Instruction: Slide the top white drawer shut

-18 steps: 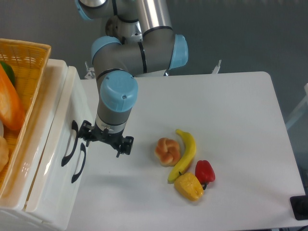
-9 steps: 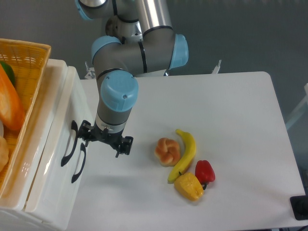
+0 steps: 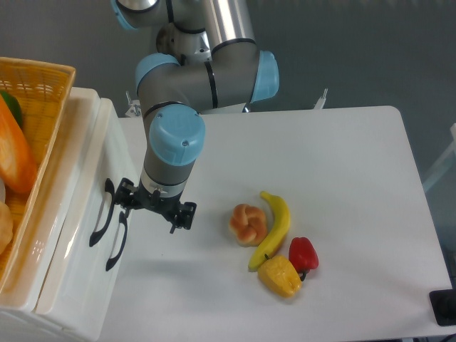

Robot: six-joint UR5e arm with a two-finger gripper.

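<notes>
The top white drawer (image 3: pixel 98 167) is the upper front of the white cabinet at the left, and its curved black handle (image 3: pixel 100 215) faces the table. The lower drawer's handle (image 3: pixel 117 242) lies just right of it. My gripper (image 3: pixel 157 205) points down right next to these handles. Its left black finger (image 3: pixel 127 194) sits against the top handle and its right finger (image 3: pixel 185 214) is spread out over the table. The jaws stand apart with nothing between them. The blue wrist cap leaves the tips in view.
An orange wicker basket (image 3: pixel 43 78) with food sits on top of the cabinet. On the table to the right lie a bread roll (image 3: pixel 247 224), a banana (image 3: pixel 274 229), a red pepper (image 3: pixel 303 255) and a yellow pepper (image 3: pixel 279 277).
The gripper and the top drawer's handle have crept a few pixels to the left. Everything else is unchanged.
</notes>
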